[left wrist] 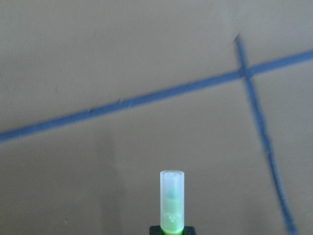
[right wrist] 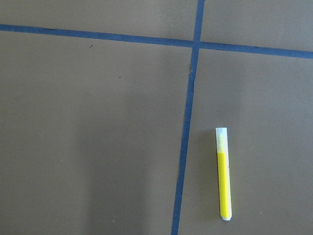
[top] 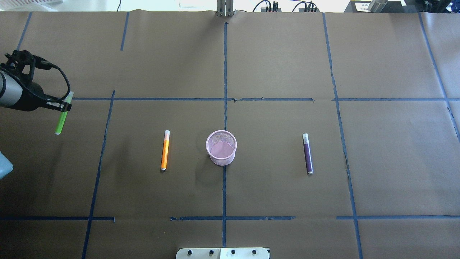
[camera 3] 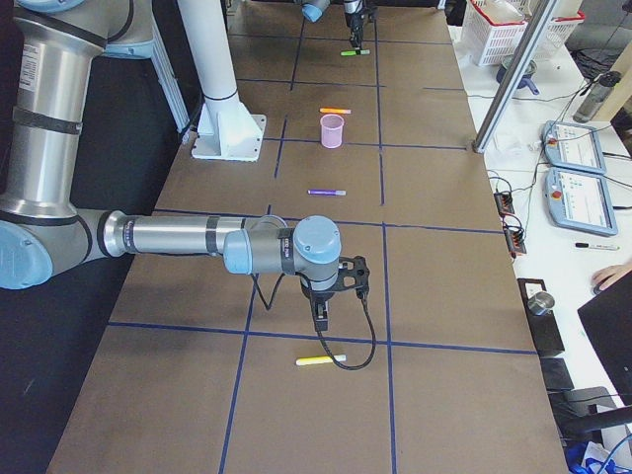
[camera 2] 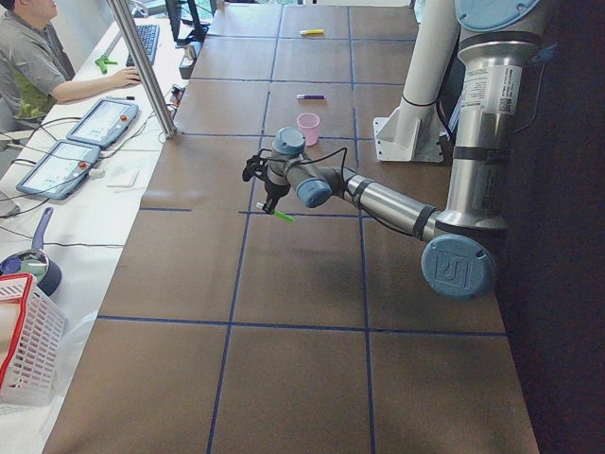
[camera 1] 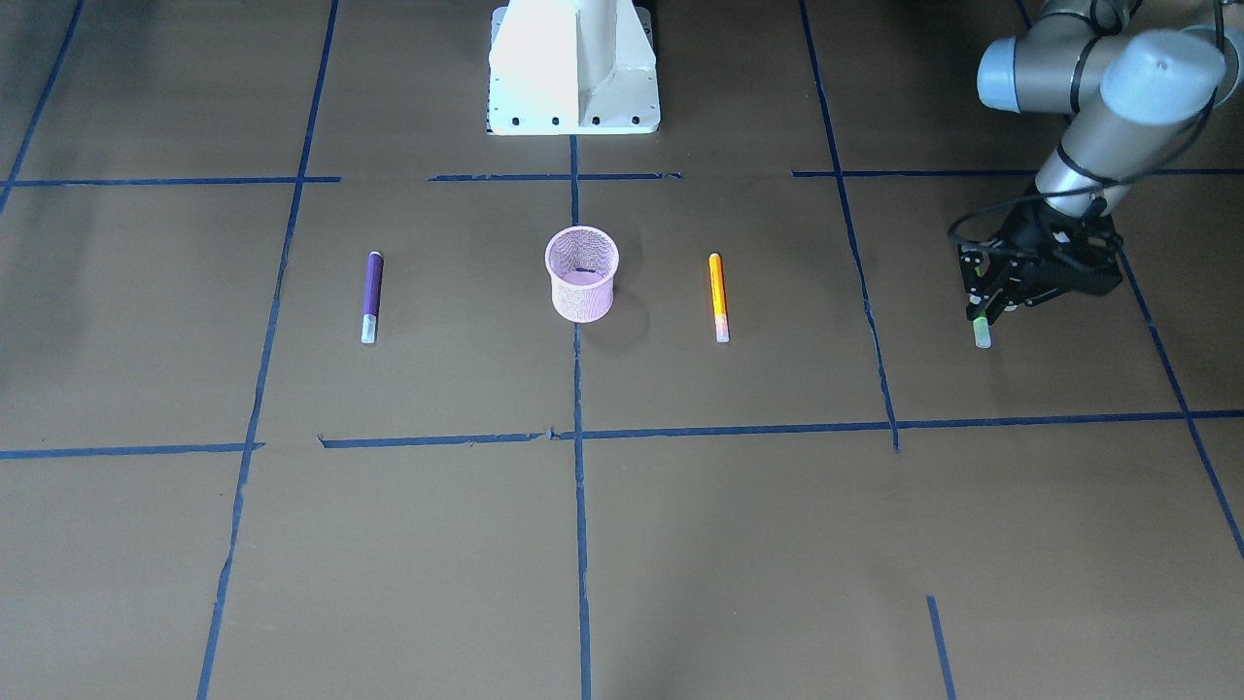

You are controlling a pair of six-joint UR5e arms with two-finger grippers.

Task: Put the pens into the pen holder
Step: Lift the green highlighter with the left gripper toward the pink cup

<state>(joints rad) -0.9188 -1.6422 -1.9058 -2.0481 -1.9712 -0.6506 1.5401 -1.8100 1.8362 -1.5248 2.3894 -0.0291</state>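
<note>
The pink mesh pen holder (top: 221,147) stands upright at the table's middle and also shows in the front view (camera 1: 581,274). The orange pen (top: 165,150) lies to its left and the purple pen (top: 307,153) to its right, both flat. My left gripper (top: 61,107) is at the far left, shut on the green pen (top: 61,120). The pen's pale cap sticks out past the fingers in the left wrist view (left wrist: 171,200). My right gripper (camera 3: 321,318) shows only in the exterior right view, and I cannot tell whether it is open or shut.
A yellow pen (right wrist: 223,174) (camera 3: 321,359) lies flat on the paper beside a blue tape line, just past my right gripper. The robot's white base (camera 1: 573,68) stands behind the pen holder. A white basket with a red rim (camera 2: 24,340) and tablets sit on the side bench.
</note>
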